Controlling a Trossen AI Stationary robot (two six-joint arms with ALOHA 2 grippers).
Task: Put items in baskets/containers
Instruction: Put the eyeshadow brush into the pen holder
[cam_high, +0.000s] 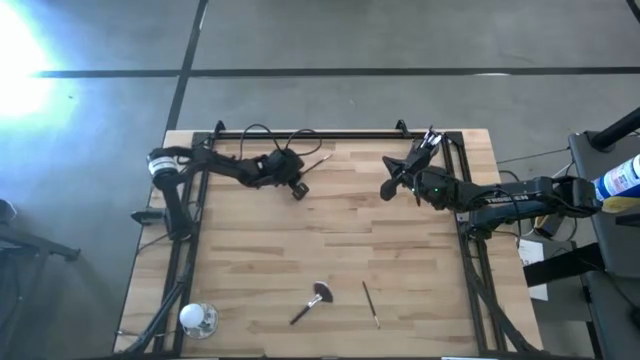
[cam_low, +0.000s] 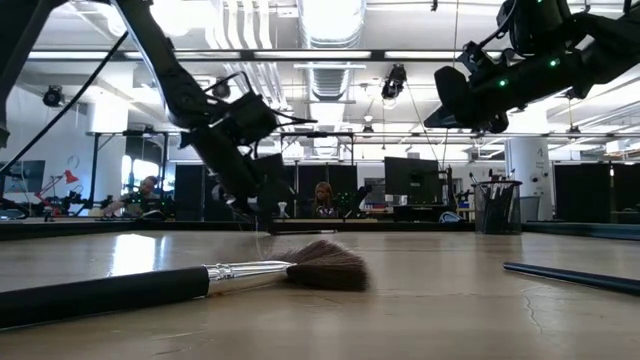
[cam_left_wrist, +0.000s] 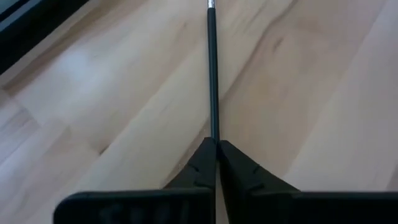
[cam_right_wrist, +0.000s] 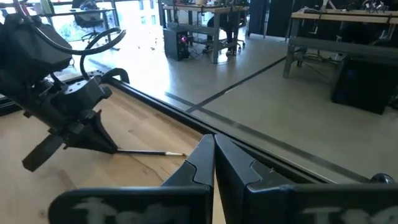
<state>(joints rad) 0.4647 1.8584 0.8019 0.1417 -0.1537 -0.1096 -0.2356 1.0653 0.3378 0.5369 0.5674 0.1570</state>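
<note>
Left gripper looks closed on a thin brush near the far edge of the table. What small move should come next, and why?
Probably a short straight lift. The left gripper is shut on the slim brush, which lies flat on the table. Raising it clear comes before any carry toward the cup, which the low view clearly shows.

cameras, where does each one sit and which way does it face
High view: above the table, looking straight down; both arms show.
Low view: at tabletop height, looking level past the fan brush into the room; arms overhead.
Left wrist view: on the left arm; left gripper shut on a slim brush.
Right wrist view: on the right arm; right gripper shut, empty.
Shared: the right wrist view also shows that slim brush.
</note>
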